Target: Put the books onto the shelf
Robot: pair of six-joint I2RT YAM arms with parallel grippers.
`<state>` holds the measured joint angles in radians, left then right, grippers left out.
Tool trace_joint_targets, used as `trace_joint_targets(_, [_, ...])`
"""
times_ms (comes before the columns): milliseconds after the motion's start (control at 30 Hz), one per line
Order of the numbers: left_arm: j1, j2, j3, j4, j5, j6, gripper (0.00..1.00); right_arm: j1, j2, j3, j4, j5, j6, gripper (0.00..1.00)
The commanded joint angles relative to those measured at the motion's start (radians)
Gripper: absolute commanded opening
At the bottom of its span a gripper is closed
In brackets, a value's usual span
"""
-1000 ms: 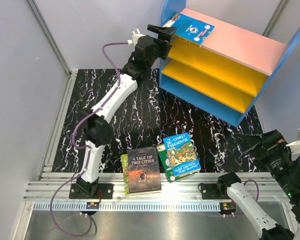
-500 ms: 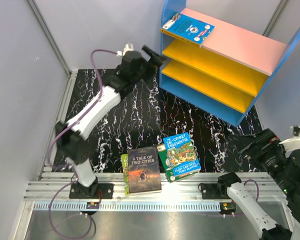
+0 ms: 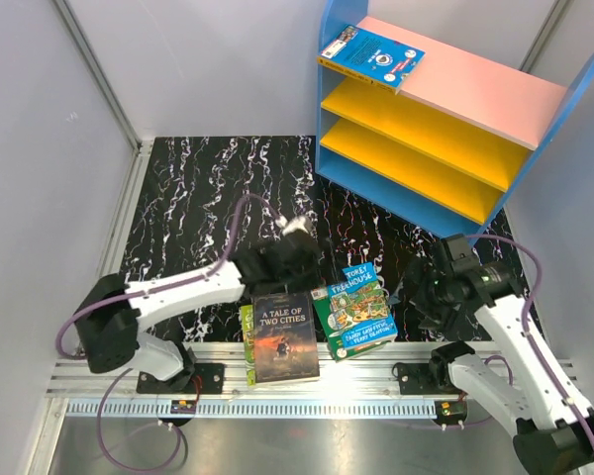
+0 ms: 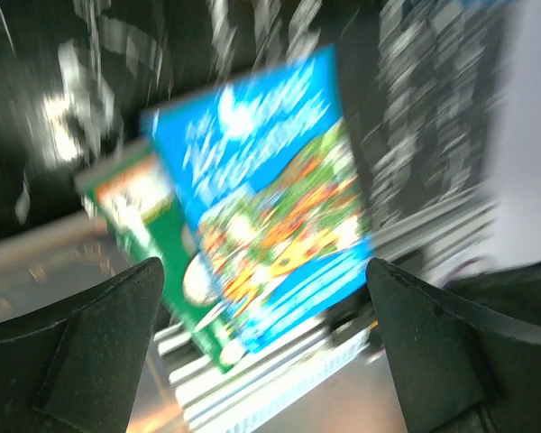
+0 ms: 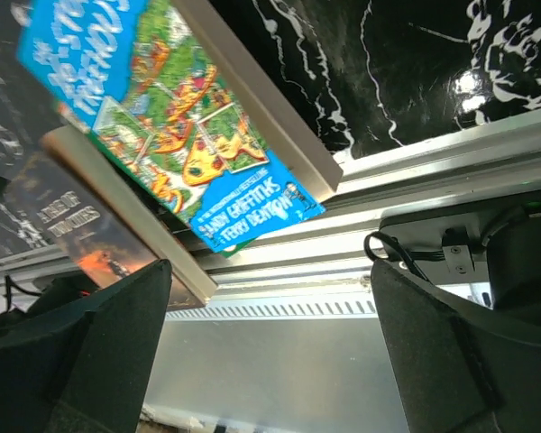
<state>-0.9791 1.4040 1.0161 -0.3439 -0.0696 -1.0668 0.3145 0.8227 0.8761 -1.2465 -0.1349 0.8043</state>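
From above, one blue book [image 3: 373,54] is seen on top of the shelf [image 3: 455,168]; the Treehouse book [image 3: 354,315] lies at the near edge between the left gripper [image 3: 299,269] and right gripper [image 3: 421,292], both spread wide, empty. In the blurred left wrist view it is framed, so descent is best centred. In the right wrist view its corner is seen over the rail [image 5: 415,180], where an edge can be pinched

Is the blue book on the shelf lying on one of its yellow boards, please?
No, the blue book lies on the pink top board of the shelf, above both yellow boards.
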Motion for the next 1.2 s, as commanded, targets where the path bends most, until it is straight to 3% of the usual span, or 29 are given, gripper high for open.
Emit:
trace_joint_targets(0, [-0.064,0.054,-0.024,0.083,0.008,-0.082,0.99,0.006,0.09,-0.098,0.204,-0.061,-0.036,1.0])
trace_joint_targets(200, [-0.157,0.165,0.012,0.106,0.019,-0.113,0.99,0.006,0.242,-0.212,0.413,-0.063,-0.06,1.0])
trace_joint_targets(367, [-0.173,0.242,0.012,0.126,0.037,-0.143,0.99,0.006,0.369,-0.252,0.511,-0.064,-0.019,1.0])
trace_joint_targets(567, [-0.178,0.312,-0.059,0.232,0.101,-0.22,0.99,0.006,0.429,-0.376,0.712,-0.161,0.058,1.0])
trace_joint_targets(767, [-0.194,0.335,-0.145,0.341,0.148,-0.298,0.99,0.005,0.377,-0.42,0.72,-0.173,0.078,0.98])
trace_joint_targets(833, [-0.196,0.34,-0.162,0.39,0.155,-0.317,0.99,0.006,0.346,-0.436,0.72,-0.183,0.096,0.92])
trace_joint_targets(900, [-0.196,0.343,-0.165,0.413,0.16,-0.334,0.99,0.006,0.325,-0.451,0.711,-0.203,0.107,0.78])
trace_joint_targets(967, [-0.198,0.351,-0.153,0.411,0.16,-0.331,0.99,0.006,0.285,-0.451,0.675,-0.213,0.111,0.71])
trace_joint_targets(1167, [-0.199,0.388,-0.083,0.395,0.165,-0.326,0.99,0.006,0.155,-0.398,0.546,-0.21,0.107,0.33])
